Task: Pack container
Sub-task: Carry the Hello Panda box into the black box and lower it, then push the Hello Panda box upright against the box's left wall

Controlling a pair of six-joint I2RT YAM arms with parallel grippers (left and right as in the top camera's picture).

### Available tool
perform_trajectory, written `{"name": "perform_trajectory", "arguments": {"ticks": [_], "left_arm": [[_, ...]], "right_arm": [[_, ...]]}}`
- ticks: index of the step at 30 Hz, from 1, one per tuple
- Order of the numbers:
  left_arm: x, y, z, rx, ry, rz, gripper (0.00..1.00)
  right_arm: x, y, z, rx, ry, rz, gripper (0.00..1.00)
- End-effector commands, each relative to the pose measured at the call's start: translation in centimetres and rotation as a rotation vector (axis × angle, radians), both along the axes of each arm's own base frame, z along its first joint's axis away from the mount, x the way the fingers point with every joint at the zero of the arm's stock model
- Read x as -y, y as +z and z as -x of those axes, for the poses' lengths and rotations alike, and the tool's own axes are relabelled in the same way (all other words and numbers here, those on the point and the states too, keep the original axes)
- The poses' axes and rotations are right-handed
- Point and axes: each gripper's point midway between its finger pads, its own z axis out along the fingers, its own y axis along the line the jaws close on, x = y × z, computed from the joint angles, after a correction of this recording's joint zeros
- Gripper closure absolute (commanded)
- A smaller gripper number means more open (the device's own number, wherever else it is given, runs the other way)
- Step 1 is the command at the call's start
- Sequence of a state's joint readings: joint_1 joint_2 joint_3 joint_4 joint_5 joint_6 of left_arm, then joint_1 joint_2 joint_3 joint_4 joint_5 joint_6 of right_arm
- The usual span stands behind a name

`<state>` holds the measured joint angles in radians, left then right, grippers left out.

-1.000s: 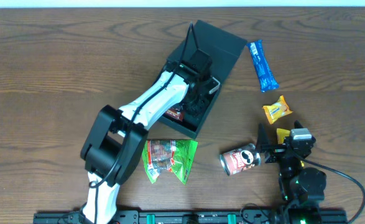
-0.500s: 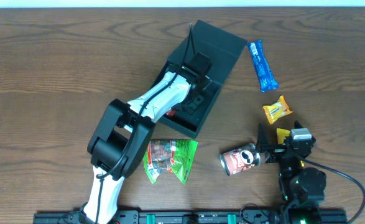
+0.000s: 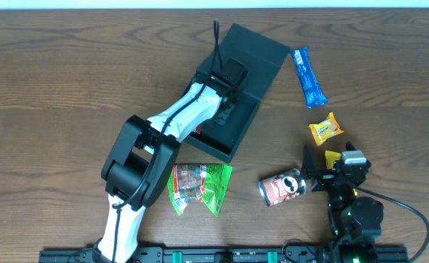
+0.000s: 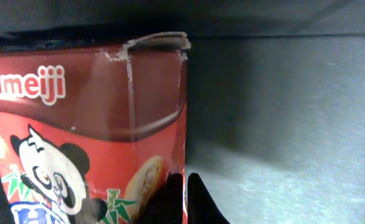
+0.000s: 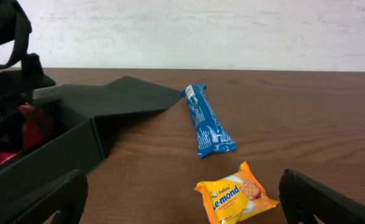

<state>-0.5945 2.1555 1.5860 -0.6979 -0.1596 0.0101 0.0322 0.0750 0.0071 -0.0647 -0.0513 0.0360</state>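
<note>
The dark container (image 3: 252,93) lies open mid-table, its flap lid (image 3: 262,50) folded back. My left gripper (image 3: 227,91) is down inside it. In the left wrist view the gripper (image 4: 183,200) is shut on the right edge of a red Meiji panda snack box (image 4: 89,124), beside the container's grey floor (image 4: 281,137). My right gripper (image 3: 329,175) rests open near the front right. In its own view the open gripper (image 5: 185,205) faces a yellow Le-mond packet (image 5: 235,199) without touching it. The container (image 5: 64,143) shows at left there.
A blue snack bar (image 3: 308,77) and the yellow packet (image 3: 325,130) lie right of the container. A red Pringles can (image 3: 281,188) lies on its side by my right gripper. A green packet (image 3: 199,186) sits in front of the container, beside the left arm.
The left arm's elbow has swung right and its wrist has shifted slightly toward the container's far end. The right arm has not moved.
</note>
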Motion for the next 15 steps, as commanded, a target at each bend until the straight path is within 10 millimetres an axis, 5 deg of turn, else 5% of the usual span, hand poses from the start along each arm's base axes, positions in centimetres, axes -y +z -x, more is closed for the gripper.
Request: {"name": "perform_trajectory", "arguments": {"ticks": [1,10,15], "left_arm": [[-1.8,-0.8,-0.2,0.004,0.081,-0.044,0.94],[-4.0,-0.1,0.2,0.009,0.096,-0.153,0.94],[-2.8,0.7,1.1,-0.030,0.081,-0.085,0.94]], "right_arm": [[-0.2,-0.2,0.0,-0.006,0.008,0.015,0.01],[-0.2,-0.2,0.0,-0.006,0.008,0.016,0.01],[-0.2,-0.2,0.0,-0.006,0.008,0.015,0.01]]}}
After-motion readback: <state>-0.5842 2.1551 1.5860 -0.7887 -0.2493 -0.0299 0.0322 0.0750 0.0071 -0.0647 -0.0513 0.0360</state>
